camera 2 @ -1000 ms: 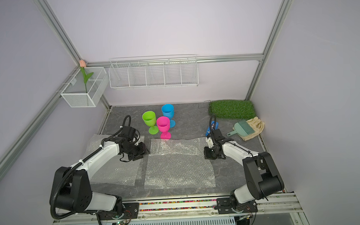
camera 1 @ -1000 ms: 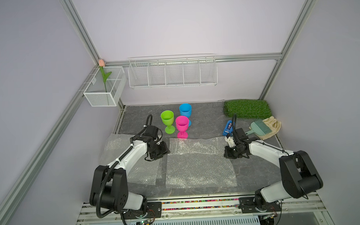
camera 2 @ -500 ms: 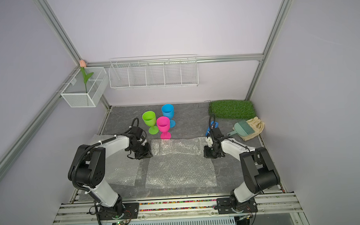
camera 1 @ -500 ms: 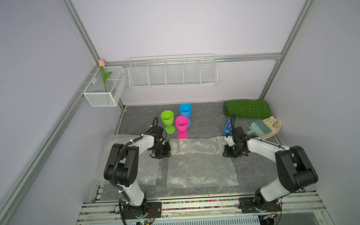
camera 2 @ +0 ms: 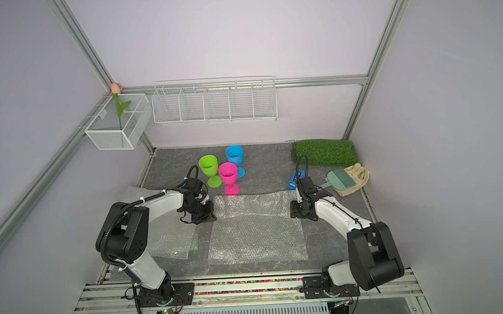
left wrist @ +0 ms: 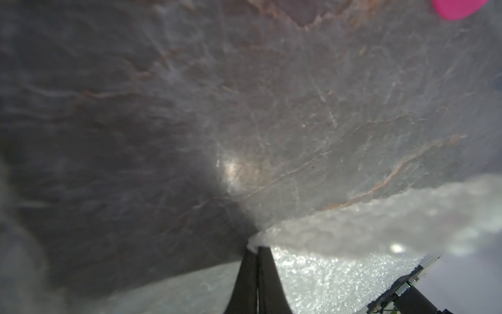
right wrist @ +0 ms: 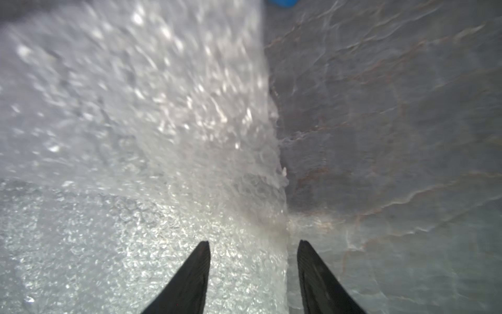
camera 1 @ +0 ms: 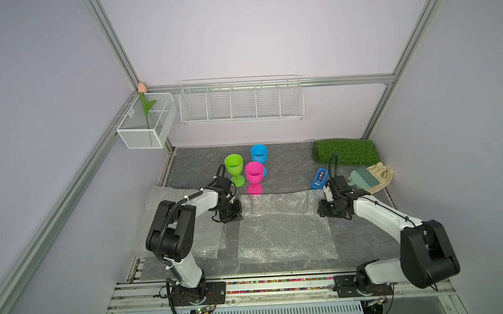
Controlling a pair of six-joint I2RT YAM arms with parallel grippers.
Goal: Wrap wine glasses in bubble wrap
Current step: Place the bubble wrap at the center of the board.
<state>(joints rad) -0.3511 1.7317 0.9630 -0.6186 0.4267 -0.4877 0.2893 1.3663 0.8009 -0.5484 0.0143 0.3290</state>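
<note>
Only wrist-close: wrap (left wrist: 366, 225) between left jaws

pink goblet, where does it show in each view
Top view: pink goblet mid-frame, standing just behind the middle bubble wrap sheet.
Top view: pink goblet slightly left of mid-frame.
Left wrist: pink sliver cut off at the frame edge.
Right wrist: not in it.
Shared landmark: that sheet.

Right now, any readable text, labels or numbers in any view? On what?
No text is readable in any view.
Blue box: dark insert, any marking too small to read.
Circuit board: any print too small to read.
Wrist views: blurred, no lettering visible.
</note>
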